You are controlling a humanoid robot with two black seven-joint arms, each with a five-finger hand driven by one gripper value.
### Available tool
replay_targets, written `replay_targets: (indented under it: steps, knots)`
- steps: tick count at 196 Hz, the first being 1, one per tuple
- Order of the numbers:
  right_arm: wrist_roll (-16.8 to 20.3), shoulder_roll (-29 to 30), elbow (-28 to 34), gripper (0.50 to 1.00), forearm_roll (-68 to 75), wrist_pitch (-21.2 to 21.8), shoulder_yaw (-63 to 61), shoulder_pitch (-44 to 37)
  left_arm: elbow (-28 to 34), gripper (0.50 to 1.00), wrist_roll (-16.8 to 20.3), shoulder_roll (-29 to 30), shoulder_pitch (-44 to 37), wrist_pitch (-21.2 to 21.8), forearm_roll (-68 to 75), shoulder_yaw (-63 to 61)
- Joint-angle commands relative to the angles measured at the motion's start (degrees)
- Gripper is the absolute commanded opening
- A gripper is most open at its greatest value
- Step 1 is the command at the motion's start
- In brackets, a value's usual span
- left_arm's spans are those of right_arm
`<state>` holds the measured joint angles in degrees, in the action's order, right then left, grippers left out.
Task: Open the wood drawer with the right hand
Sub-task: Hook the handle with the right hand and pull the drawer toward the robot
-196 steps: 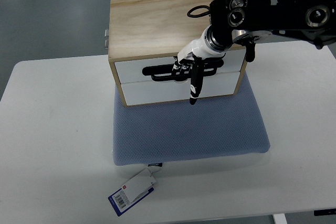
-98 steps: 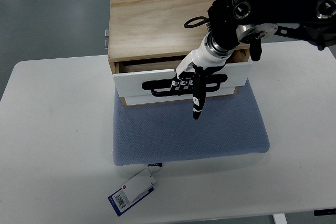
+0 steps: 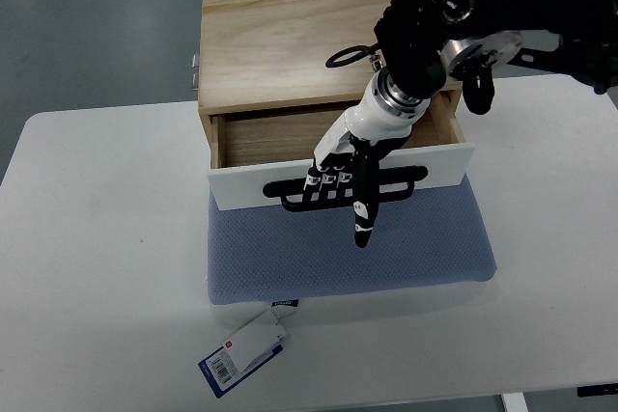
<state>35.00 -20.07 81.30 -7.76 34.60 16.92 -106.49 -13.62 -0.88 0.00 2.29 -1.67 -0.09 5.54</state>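
Note:
A light wood drawer box (image 3: 290, 41) stands at the back of the table on a blue-grey mat (image 3: 348, 253). Its top drawer (image 3: 338, 178) has a white front and a black handle (image 3: 406, 180), and it is pulled well out, showing a bare wooden inside (image 3: 266, 137). My right hand (image 3: 343, 180) comes in from the upper right. Its fingers are curled over the drawer handle, with one finger pointing down over the mat. The lower drawer is hidden under the open one. The left arm is out of view.
The white table (image 3: 97, 267) stretches left and right of the mat. A blue and white tag (image 3: 243, 352) lies on the table in front of the mat. A metal fitting (image 3: 194, 72) sticks out at the box's left side.
The right hand has pulled the top drawer outward toward the front. It was shut a second ago, partly open half a second ago, and now stands wide open.

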Motion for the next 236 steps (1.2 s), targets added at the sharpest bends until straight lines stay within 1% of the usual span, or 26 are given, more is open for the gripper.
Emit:
replay_targets:
  steps: [1, 111, 163, 236]
  knots:
    - [0.0, -0.2, 0.3, 0.946, 0.4, 0.4, 0.0, 0.0, 0.0, 1.0, 0.0, 0.0, 0.0, 0.0, 0.0, 0.0]
    - [0.0, -2.5, 3.7, 0.946, 6.5, 0.4, -0.3, 0.0, 0.0, 1.0, 0.0, 0.0, 0.0, 0.0, 0.0, 0.0]
    - [0.0, -2.5, 3.9, 0.946, 6.3, 0.4, -0.9, -1.3, 0.0, 1.0, 0.0, 0.0, 0.0, 0.0, 0.0, -0.1]
    - [0.0, -4.3, 3.9, 0.946, 4.6, 0.4, -0.9, -2.1, 0.0, 1.0, 0.0, 0.0, 0.0, 0.0, 0.0, -0.1]
